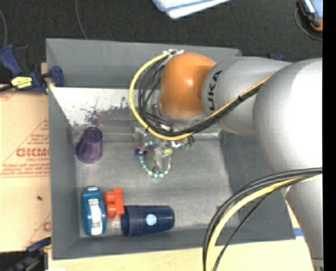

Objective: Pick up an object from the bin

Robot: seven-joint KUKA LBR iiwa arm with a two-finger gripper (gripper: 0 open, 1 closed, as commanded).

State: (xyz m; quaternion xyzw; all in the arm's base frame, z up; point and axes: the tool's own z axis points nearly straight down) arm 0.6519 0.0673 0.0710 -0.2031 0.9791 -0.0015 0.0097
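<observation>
The grey bin is seen from above. The arm is stretched in from the right, and its round orange cover is held over the middle of the bin, near the back wall. Yellow and black cables are looped around the cover.

The gripper is found just under the cover, low over the bin floor. Most of it is hidden by the cover, so it cannot be told how far it is open, or if anything is held in it.

A small loop of green and white beads is seen right below the gripper, in the middle of the floor. The top of the loop is tucked in by the gripper's metal parts.

A purple cup is laid on its side to the left, well apart from the gripper. Three things are lined up along the front wall: a blue and white thing, a small orange block just beside it, and a dark blue tube with a pale round spot on it.
</observation>
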